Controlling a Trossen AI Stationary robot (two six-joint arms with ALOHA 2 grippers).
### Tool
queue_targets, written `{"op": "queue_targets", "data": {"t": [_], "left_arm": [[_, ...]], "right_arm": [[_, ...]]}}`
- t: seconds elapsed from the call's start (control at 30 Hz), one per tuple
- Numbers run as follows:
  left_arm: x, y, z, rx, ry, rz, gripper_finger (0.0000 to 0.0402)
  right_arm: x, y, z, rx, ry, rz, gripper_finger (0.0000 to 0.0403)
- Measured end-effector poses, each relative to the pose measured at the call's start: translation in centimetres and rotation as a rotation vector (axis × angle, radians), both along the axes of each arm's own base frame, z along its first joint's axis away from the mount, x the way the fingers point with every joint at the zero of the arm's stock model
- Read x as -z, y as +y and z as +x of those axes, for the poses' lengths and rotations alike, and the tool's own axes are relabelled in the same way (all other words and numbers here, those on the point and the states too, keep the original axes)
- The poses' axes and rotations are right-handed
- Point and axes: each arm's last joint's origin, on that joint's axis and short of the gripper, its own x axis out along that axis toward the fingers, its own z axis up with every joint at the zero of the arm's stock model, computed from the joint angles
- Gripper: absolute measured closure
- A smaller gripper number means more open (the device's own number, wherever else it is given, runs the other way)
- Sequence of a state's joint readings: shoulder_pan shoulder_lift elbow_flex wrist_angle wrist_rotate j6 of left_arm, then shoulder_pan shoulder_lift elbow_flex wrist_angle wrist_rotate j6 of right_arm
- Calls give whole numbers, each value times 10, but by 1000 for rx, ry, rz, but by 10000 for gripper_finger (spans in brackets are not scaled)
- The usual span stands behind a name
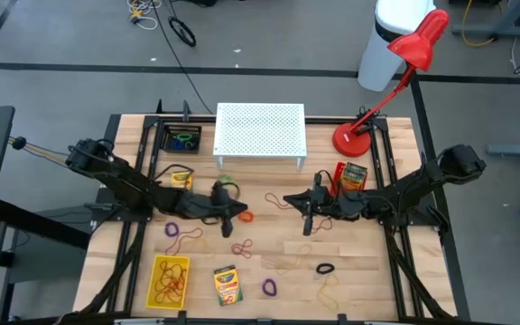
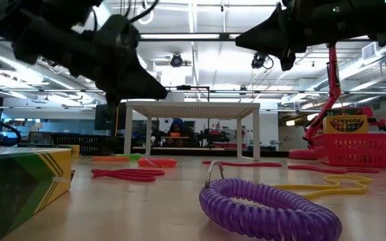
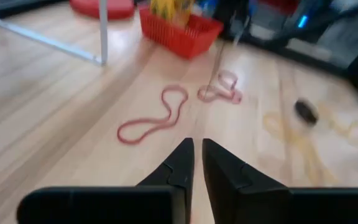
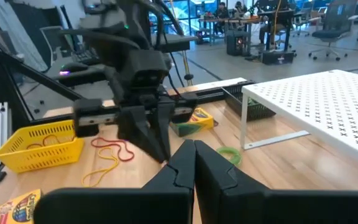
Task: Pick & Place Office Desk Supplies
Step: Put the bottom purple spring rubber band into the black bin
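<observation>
My left gripper point(image 1: 240, 213) hangs over the table's middle, tipped slightly down. Its fingers point(image 3: 182, 158) stand a narrow gap apart with nothing between them. An orange loop point(image 1: 246, 218) lies on the wood just beside its tip. My right gripper point(image 1: 287, 199) hovers level and shut, facing the left one. Below it a reddish-tan rubber band point(image 3: 221, 93) lies on the table. Crayon boxes lie at the near edge point(image 1: 227, 284) and far left point(image 1: 181, 178). Another crayon box stands in a red basket point(image 1: 352, 175). My right gripper: no strand runs up from the rubber band on the table toward the fingers. The right wrist view is clear there, and the fingers do not hold it.
A yellow basket point(image 1: 170, 278) with rubber bands sits near left, a black tray point(image 1: 183, 140) with loops far left. The white perforated stand point(image 1: 260, 131) and red lamp point(image 1: 359, 135) stand at the back. Purple point(image 1: 269, 287), black point(image 1: 325, 268) and green point(image 1: 227, 187) loops lie scattered.
</observation>
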State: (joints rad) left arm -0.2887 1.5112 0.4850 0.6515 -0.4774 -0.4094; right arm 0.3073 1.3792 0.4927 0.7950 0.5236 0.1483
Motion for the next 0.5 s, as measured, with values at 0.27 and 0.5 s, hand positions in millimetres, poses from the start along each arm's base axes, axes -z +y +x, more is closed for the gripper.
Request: {"op": "queue_targets", "data": {"t": [0.27, 0.5], "left_arm": [[-21, -19, 17, -40, 166, 24, 328], [-26, -41, 10, -89, 237, -60, 281]], "right_arm": [[2, 0, 0, -4, 19, -4, 397], [2, 0, 0, -9, 19, -3, 397]]}}
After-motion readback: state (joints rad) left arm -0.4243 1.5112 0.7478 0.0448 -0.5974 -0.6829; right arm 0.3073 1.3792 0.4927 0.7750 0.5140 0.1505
